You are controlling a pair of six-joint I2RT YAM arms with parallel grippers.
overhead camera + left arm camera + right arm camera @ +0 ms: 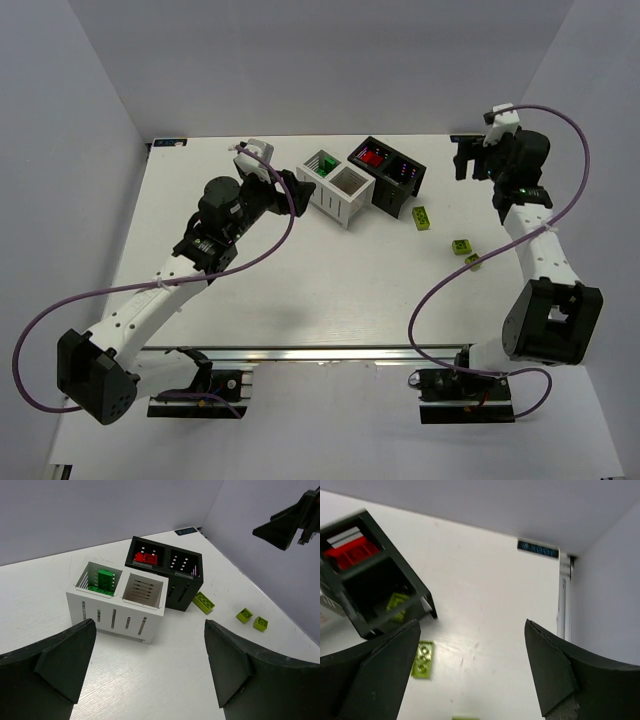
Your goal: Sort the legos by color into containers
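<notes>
The white bin (pixel 345 205) holds a dark green brick (pixel 322 167) in its left cell; its other cell looks empty. The black bin (pixel 385 192) beside it holds red bricks (pixel 373 157). Three yellow-green bricks lie on the table to the right (pixel 422 218), (pixel 460 247), (pixel 472 261). My left gripper (pixel 298 190) is open and empty, just left of the white bin (pixel 115 612). My right gripper (pixel 462 160) is open and empty, above the table right of the black bin (pixel 420 587), whose near cell holds a yellow-green brick (pixel 396 605).
White walls close in the table on the left, back and right. A yellow-green brick (pixel 422 659) lies just below the black bin in the right wrist view. Purple cables loop from both arms over the front of the table.
</notes>
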